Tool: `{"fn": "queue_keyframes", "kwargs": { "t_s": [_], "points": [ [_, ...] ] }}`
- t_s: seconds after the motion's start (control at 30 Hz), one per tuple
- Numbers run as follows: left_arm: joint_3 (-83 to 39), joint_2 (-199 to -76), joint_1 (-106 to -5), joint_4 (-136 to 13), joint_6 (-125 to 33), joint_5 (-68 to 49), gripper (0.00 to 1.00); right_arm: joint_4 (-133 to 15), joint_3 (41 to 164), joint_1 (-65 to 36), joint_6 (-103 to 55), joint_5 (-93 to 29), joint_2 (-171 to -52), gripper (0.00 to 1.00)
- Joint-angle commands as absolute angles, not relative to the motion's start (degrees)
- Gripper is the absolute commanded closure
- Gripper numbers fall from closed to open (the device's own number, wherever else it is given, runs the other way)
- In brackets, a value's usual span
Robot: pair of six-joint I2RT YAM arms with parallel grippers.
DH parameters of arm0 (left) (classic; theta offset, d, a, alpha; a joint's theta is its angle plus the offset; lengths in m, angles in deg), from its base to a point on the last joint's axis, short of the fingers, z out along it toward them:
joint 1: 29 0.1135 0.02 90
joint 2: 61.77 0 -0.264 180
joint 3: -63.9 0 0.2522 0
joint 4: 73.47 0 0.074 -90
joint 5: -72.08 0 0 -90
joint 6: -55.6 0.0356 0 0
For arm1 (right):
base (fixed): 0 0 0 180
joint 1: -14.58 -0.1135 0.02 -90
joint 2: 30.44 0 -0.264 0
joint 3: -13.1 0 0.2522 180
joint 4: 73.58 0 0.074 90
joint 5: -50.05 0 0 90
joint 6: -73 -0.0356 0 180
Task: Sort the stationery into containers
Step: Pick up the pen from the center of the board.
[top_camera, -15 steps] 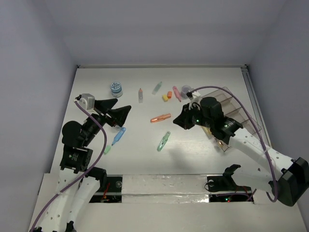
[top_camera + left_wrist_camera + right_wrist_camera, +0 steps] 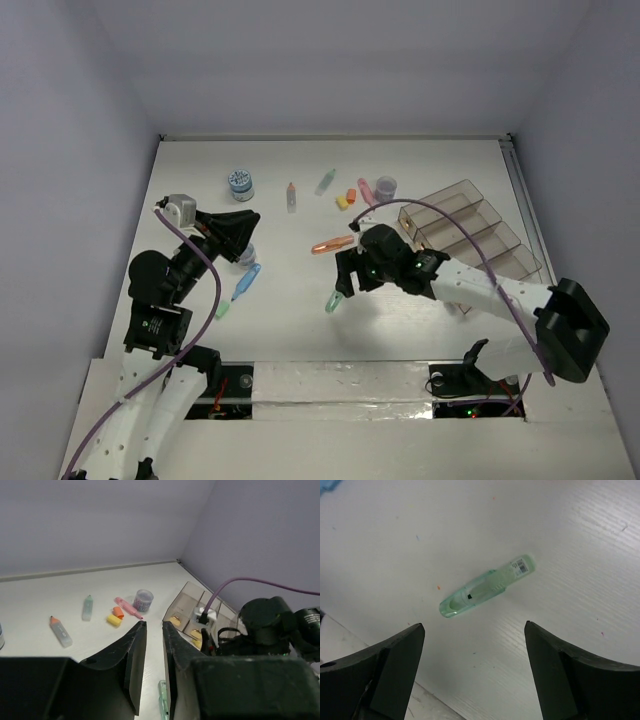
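A translucent green pen (image 2: 487, 587) lies flat on the white table, just ahead of my right gripper (image 2: 474, 626), whose jaws stand wide open and empty above the table. From above, the right gripper (image 2: 347, 272) hangs beside this green pen (image 2: 338, 292), with an orange pen (image 2: 332, 244) just behind it. My left gripper (image 2: 152, 625) is shut on nothing, raised over the table's left side (image 2: 238, 232). The smoky-brown organiser tray (image 2: 470, 235) sits at the right. A blue pen (image 2: 245, 283) lies near the left arm.
Along the back lie a blue-white tub (image 2: 240, 183), a clear pen with an orange cap (image 2: 291, 196), a pale green pen (image 2: 326, 181), yellow (image 2: 342, 202) and orange (image 2: 351, 195) erasers, a pink pen (image 2: 366, 192) and a purple tub (image 2: 385, 185). A small green item (image 2: 222, 310) lies front left.
My right gripper has swung left and nearer, from beside the organiser tray to over the green pen. The left gripper's jaws have come together.
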State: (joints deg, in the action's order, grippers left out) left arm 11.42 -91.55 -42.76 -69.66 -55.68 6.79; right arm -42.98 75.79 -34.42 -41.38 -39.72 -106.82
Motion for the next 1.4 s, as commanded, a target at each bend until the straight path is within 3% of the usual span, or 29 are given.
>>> {"fn": "queue_keyframes", "kwargs": {
  "t_s": [0.0,0.57,0.8,0.83,0.93,1.0,1.07,1.13,1.17,1.23,1.37],
  "points": [
    [10.77,-91.39,-42.53,-70.78,-55.41,5.72,0.83,-40.93,77.48,-36.58,-43.63,-44.52,-110.5,0.13],
    [10.94,-91.56,-42.53,-70.69,-55.58,5.63,0.79,-42.95,84.42,-40.88,-44.78,-46.1,-128.07,0.21],
    [11.03,-91.74,-42.53,-70.52,-55.5,5.37,0.79,-41.72,87.15,-41.94,-38.72,-51.72,-133.09,0.39],
    [10.94,-91.74,-42.53,-70.52,-55.58,5.37,0.79,-40.76,87.5,-41.94,-37.06,-52.25,-133.35,0.48],
    [10.94,-92.26,-42.53,-70.26,-55.85,4.76,0.79,-40.22,86.89,-41.94,-30.29,-53.66,-133.27,0.61],
    [10.85,-93.05,-42.53,-69.29,-56.28,3.79,0.79,-40.84,85.49,-41.94,-27.73,-52.45,-131.61,0.64],
    [10.59,-93.84,-42.53,-67.63,-57.25,1.77,0.79,-42.85,84.7,-41.94,-26.06,-50.86,-130.11,0.55],
    [10.85,-95.07,-42.53,-66.13,-58.21,-0.33,0.79,-43.73,83.82,-41.94,-26.14,-49.98,-128.7,0.34],
    [11.11,-95.43,-42.53,-64.99,-59.44,-0.78,0.79,-44.17,83.38,-41.94,-25.88,-49.02,-128.26,0.31],
    [12.6,-96.48,-42.53,-64.63,-60.85,-0.52,0.78,-45.4,81.63,-41.94,-25.79,-45.76,-127.82,0.29],
    [15.42,-98.5,-42.53,-64.71,-64.28,0.62,0.77,-45.58,80.13,-41.94,-28.33,-43.82,-128.0,0.33]
  ]
}}
